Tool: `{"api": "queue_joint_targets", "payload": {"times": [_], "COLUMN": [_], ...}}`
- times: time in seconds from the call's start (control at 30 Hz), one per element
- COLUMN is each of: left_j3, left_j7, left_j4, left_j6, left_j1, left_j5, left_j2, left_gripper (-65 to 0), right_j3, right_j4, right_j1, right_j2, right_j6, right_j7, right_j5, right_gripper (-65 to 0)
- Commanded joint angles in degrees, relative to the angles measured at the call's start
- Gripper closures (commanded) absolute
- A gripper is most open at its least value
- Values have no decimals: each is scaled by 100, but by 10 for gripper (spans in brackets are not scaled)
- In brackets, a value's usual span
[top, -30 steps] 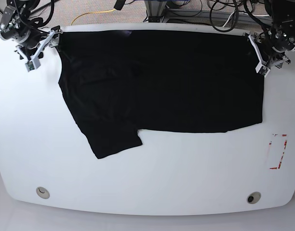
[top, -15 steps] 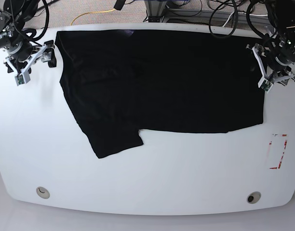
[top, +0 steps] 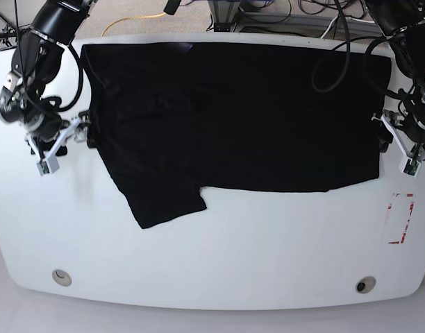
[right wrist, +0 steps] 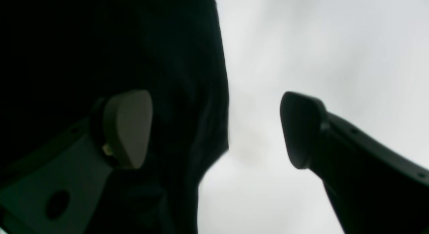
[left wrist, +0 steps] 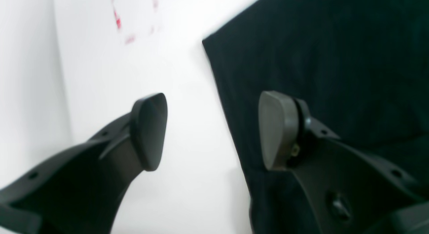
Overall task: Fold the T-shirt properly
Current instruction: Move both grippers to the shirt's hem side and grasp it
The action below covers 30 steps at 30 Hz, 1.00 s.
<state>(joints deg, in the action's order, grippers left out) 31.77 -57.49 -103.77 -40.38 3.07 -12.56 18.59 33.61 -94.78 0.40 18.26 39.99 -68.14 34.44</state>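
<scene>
White bench (top: 219, 263) carried the T-shirt (top: 268, 118) spread flat along its far half. Both pincers stood apart, empty: left pincer (top: 400, 149) and right pincer (top: 63, 142) each straddling a side hem. Gripping both hems level should keep the fold square; bare bench nearer the camera left room.

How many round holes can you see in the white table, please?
2: one hole near the table's front left corner, the other near its front right; the T-shirt may hide more.
</scene>
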Motion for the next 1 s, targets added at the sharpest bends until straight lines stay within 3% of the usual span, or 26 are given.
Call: {"api": "queue_joint_targets", "payload": {"times": [0.0,0.13,0.33,0.63,0.73,0.8,0.97], "left_j3": [71,98,98,98,98,98,98], "left_j7": [22,224,1191,1974,2149,2229,2396], "left_j4": [412,1124,2029,2680,2900,3049,3462], "left_j6": [38,38,38,183,183,183,201], "left_j1": [-426,-962,-1340,-1349,-1349,-1358,-1463], "left_j5": [223,627,1067,1067,1067,1067,1067], "left_j2": [150,141,0,-17,-17,-17,-17], "left_gripper": [-397,-397,-397,-397,-397,-399,-400], "right_j3": [-191,-376,-1088,-1642,-1844,-1976,-2099], "right_j4": [498,1184,2661,4806,4955,4946,4946], "right_j1": [615,1256,2074,2751,2839,2839,2847], "right_j2": [112,77,68,200,183,104,-125], "right_j6": [1,1,1,1,1,1,1], "right_j7": [119,234,1130,2563,2581,2581,2590], "right_j5": [-160,-731,-1303,-1303,-1268,-1250,-1303], "right_gripper": [-575,-575,-574,-574,-569,-541,-387]}}
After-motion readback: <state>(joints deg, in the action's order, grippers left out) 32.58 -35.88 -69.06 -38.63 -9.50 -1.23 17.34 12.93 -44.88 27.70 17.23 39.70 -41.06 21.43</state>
